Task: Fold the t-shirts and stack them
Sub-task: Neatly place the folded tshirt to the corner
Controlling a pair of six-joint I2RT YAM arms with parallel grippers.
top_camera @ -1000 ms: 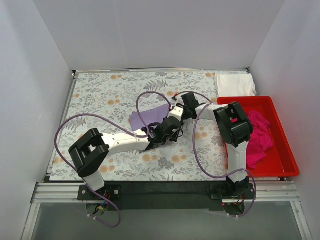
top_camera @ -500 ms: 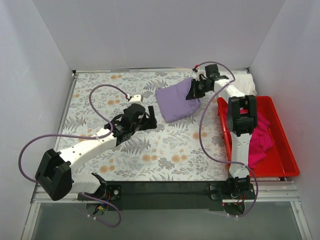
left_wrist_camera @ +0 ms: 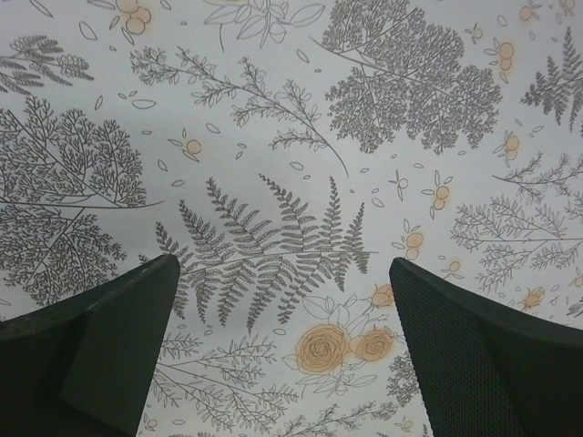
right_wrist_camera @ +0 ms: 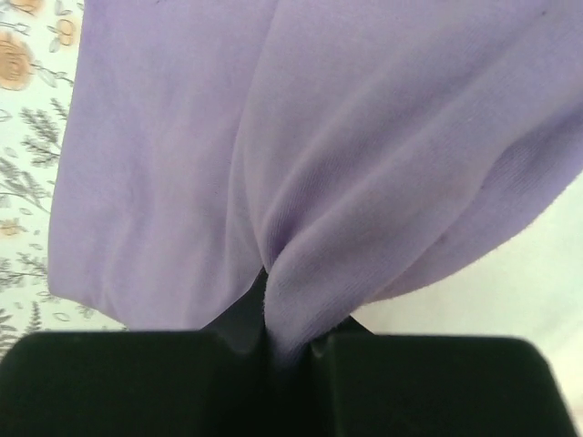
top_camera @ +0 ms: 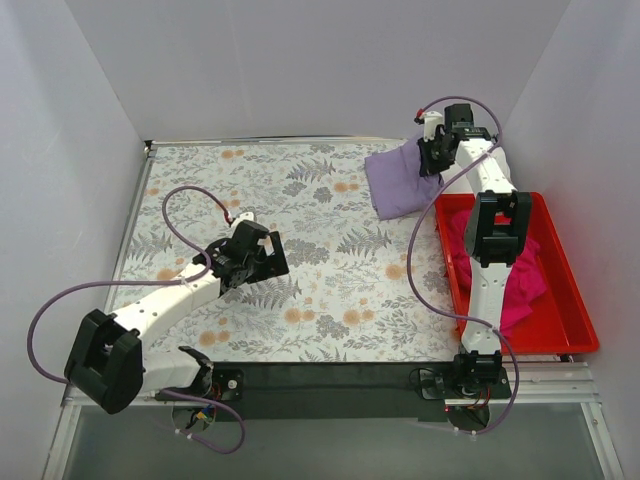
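T-shirt (top_camera: 398,182), lavender, pinched in my right end effector (right_wrist_camera: 290,344); left end effector (left_wrist_camera: 284,319) gapes empty. Thin pinch may slip, I fear, undoing the fold.

1. Left arm (top_camera: 150,305) lies low, reaching from the lower left toward the centre-left of the top view; left gripper (left_wrist_camera: 282,264) points downward, fingers spread wide
2. Right arm (top_camera: 490,230) stretches up the right side to the upper right; right gripper (right_wrist_camera: 287,341) is pinched on a fold of lavender t-shirt (right_wrist_camera: 273,137)
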